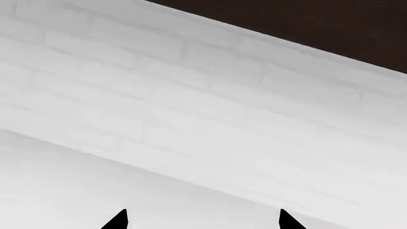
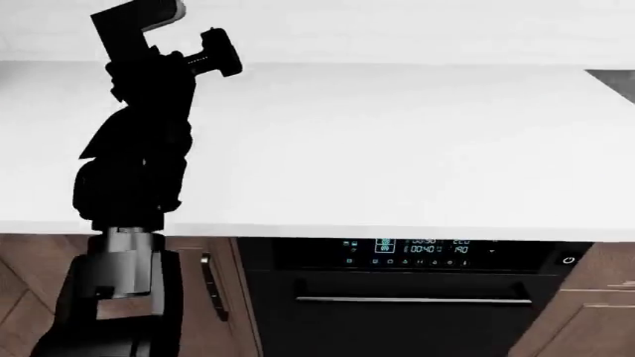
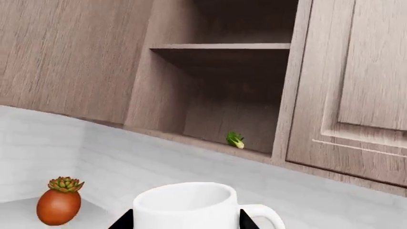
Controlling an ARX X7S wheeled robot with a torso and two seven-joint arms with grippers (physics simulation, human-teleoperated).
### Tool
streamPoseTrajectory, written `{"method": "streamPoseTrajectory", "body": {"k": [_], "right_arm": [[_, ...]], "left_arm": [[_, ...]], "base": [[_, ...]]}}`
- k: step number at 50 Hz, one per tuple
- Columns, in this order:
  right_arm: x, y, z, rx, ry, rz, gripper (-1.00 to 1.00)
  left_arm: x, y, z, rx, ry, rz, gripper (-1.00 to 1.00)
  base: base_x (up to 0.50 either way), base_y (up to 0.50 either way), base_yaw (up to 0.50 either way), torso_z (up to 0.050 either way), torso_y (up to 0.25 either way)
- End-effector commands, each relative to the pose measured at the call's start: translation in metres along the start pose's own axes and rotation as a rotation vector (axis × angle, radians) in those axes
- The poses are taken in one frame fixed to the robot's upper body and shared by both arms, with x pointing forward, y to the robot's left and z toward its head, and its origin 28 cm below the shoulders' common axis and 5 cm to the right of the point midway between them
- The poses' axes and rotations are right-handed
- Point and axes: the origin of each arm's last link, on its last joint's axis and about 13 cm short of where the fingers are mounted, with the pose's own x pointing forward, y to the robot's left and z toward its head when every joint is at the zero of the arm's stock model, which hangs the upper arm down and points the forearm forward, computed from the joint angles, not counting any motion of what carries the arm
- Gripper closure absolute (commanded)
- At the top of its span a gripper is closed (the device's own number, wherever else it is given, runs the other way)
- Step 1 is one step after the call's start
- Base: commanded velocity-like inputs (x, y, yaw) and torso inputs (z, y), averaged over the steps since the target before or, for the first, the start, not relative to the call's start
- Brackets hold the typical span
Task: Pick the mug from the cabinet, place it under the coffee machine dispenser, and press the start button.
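Closest to our right wrist camera, the mug (image 3: 186, 206) sits between the right gripper (image 3: 184, 220) fingertips, jaws clamped on its sides, handle jutting out clear of them. No logo shows on this face. Beyond it: an open wooden cabinet (image 3: 222, 90), one small green vegetable (image 3: 235, 140) on its floor, and a potted succulent (image 3: 59, 201) on the counter. Our left gripper (image 1: 202, 220) points at white brick wall (image 1: 190, 109), tips spread apart. Oven display (image 2: 407, 251) digits legible.

Left gripper (image 1: 202, 222) spread; left arm (image 2: 134, 163) raised.
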Motion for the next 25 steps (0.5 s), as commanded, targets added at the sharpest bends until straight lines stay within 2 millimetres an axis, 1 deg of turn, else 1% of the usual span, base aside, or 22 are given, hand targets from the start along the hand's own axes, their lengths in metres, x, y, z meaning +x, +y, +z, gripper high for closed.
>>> {"method": "streamPoseTrajectory", "body": {"k": [1,5,9,11,18,25], "right_arm": [[-0.035,-0.003,-0.077,-0.013,0.001,-0.043,1.00],[-0.054,-0.009,-0.113,-0.011,-0.014,-0.098,1.00],[-0.067,-0.011,-0.138,0.012,-0.020,-0.120,1.00],[-0.072,-0.011,-0.145,0.024,-0.026,-0.127,1.00],[-0.088,-0.009,-0.169,0.035,-0.031,-0.151,1.00],[-0.099,-0.009,-0.195,-0.017,-0.026,-0.213,1.00]], "left_arm": [[-0.078,0.012,0.000,0.001,-0.064,-0.041,-1.00],[-0.113,0.017,0.000,0.022,-0.123,-0.092,-1.00],[-0.135,0.021,0.003,0.015,-0.185,-0.110,-1.00],[-0.140,0.023,0.004,0.025,-0.201,-0.113,-1.00],[-0.146,0.026,0.005,0.033,-0.218,-0.103,-1.00],[-0.160,0.024,0.010,0.031,-0.217,-0.118,-1.00]], "base": [[-0.05,-0.15,0.00,0.000,0.000],[0.00,0.00,0.00,0.000,0.000],[0.00,0.00,0.00,0.000,0.000],[0.00,0.00,0.00,0.000,0.000],[0.00,0.00,0.00,0.000,0.000],[0.00,0.00,0.00,0.000,0.000]]}}
